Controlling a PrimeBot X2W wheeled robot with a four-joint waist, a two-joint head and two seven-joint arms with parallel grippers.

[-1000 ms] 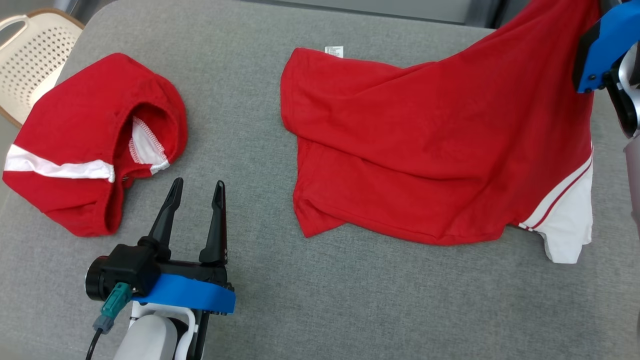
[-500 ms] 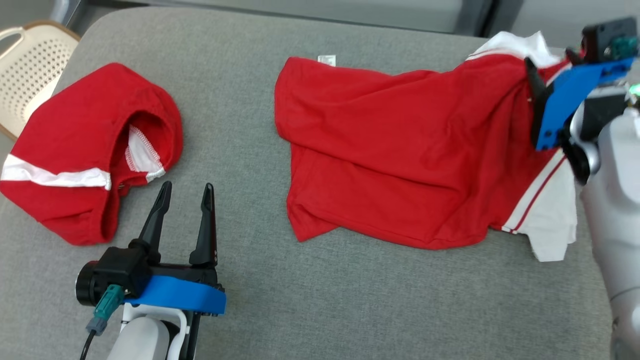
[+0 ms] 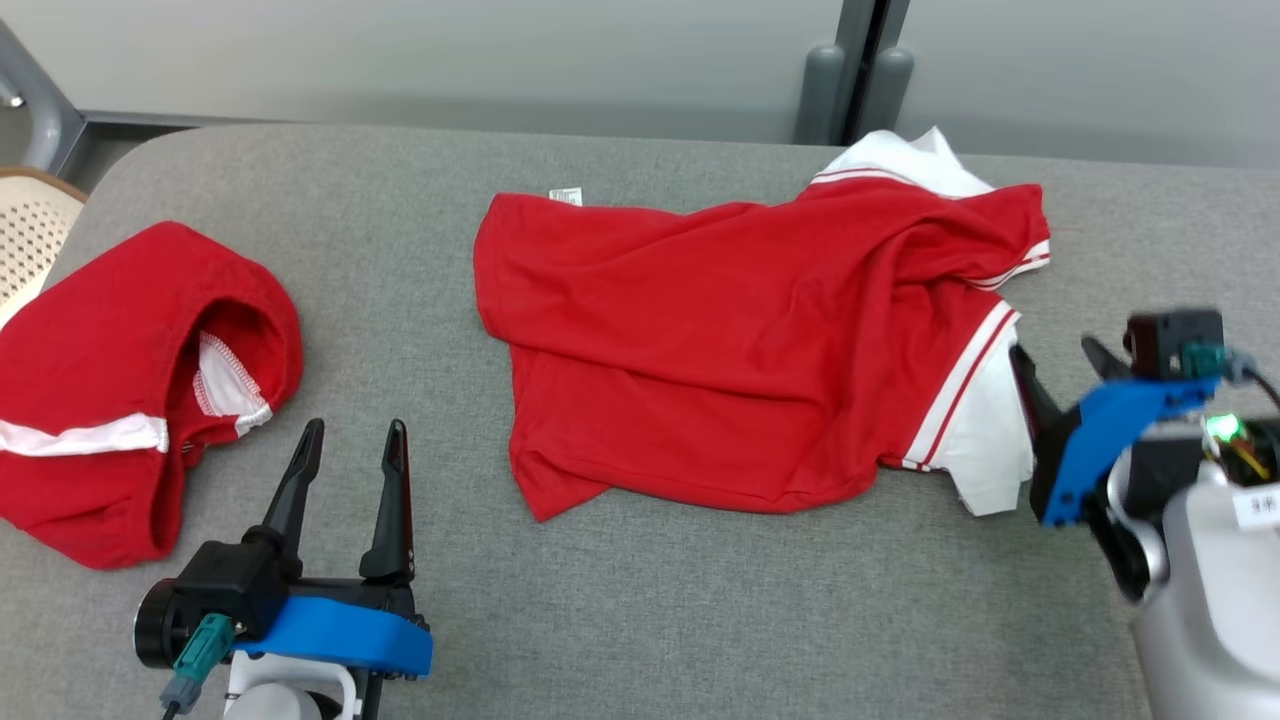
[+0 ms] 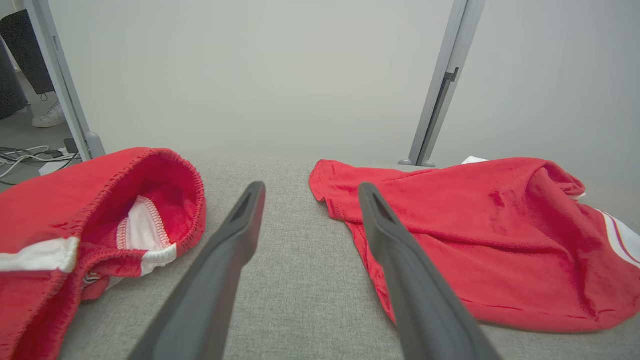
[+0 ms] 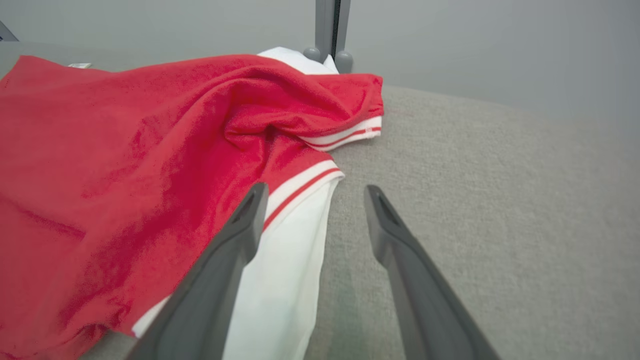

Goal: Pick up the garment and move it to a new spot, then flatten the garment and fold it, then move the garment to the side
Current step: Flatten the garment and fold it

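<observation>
While the left hand [image 3: 356,428] and right hand [image 3: 1052,350] gape empty, the creased red garment [image 3: 720,340] lies on a coarse-woven table [image 3: 640,600].

The red garment [image 3: 740,350] with white, red-striped sleeves lay rumpled and partly spread on the grey tabletop [image 3: 650,600], its small label [image 3: 565,196] at the far edge.

A crumpled red shirt [image 3: 720,350] lay mid-worktop [image 3: 640,620]. The right gripper [image 3: 1052,350], fingers apart and empty, hung just beside the shirt's right edge. Red shorts [image 3: 110,390] lay at left, with the left gripper [image 3: 352,428] spread wide near them.
</observation>
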